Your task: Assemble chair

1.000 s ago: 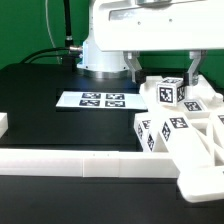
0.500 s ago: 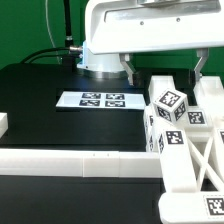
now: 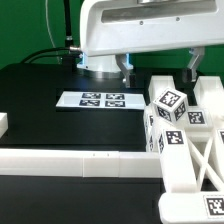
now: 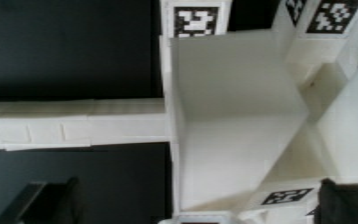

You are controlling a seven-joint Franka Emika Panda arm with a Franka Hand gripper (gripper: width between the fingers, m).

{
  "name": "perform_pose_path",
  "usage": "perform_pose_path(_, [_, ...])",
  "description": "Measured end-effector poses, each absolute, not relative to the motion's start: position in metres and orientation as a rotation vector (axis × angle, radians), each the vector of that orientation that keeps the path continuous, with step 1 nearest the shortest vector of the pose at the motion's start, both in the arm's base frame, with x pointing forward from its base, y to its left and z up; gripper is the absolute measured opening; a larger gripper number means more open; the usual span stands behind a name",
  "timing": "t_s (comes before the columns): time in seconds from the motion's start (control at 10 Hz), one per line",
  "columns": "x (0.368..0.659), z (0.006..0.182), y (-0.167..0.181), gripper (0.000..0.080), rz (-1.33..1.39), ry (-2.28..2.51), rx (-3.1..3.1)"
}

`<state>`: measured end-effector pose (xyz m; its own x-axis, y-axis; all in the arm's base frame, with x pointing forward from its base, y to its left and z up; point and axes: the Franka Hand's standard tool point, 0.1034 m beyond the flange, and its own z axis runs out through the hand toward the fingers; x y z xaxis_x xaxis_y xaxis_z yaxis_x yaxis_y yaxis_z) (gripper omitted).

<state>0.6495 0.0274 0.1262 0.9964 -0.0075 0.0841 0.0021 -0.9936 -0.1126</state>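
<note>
Backdrop: green wall, upper left of my exterior view, evenly lit.
Work surface: black table, matte, under my reach, filling the frame's left half.
Cables: black cables, upper left, against the green.
Marker board: marker board, flat on the table, centre.
Border: low white border wall, across the lower left.

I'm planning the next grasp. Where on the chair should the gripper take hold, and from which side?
Probably the flat slab of the chair, coming from above. In the wrist view its two long edges fit between the fingers of the open gripper, so they could close across its width. The tagged posts look blockier and tilted, a less sure hold.
</note>
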Motion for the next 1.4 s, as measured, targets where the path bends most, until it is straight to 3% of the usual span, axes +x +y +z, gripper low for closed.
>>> perform_pose_path(0.4, [0.637,0.128,0.018,0.0648,-0.123,0.015,-3.028])
perform_pose_path(1.4, [0.616,0.112,0.009,0.0648,-0.179,0.041,-3.046])
